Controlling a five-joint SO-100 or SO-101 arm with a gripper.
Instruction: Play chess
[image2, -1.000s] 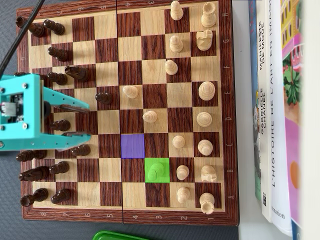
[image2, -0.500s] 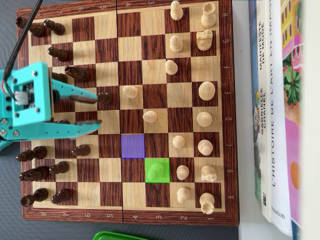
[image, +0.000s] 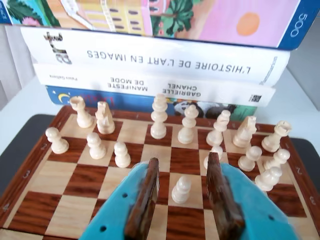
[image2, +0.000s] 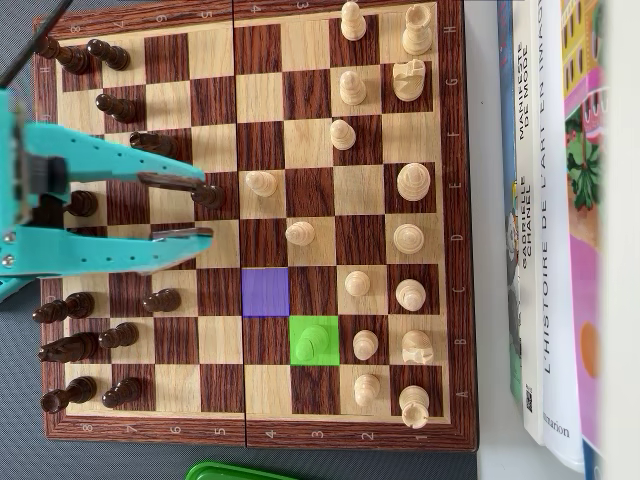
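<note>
In the overhead view, the teal pincer (image2: 205, 213) hangs agape, empty, over the dark pieces at the glossy wooden board's (image2: 455, 250) left. The pale bishop (image2: 314, 340) on the green square lies further right; it looks light, hard and smooth, best pinched around its narrow neck

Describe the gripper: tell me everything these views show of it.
The gripper has two long teal plastic fingers with dark brown, worn-looking pads on the inner faces. Its jaws stand open and hold nothing. In the overhead view it reaches in from the left edge above the chessboard, tips beside a dark pawn. In the wrist view a white pawn shows in the gap between the fingers.
</note>
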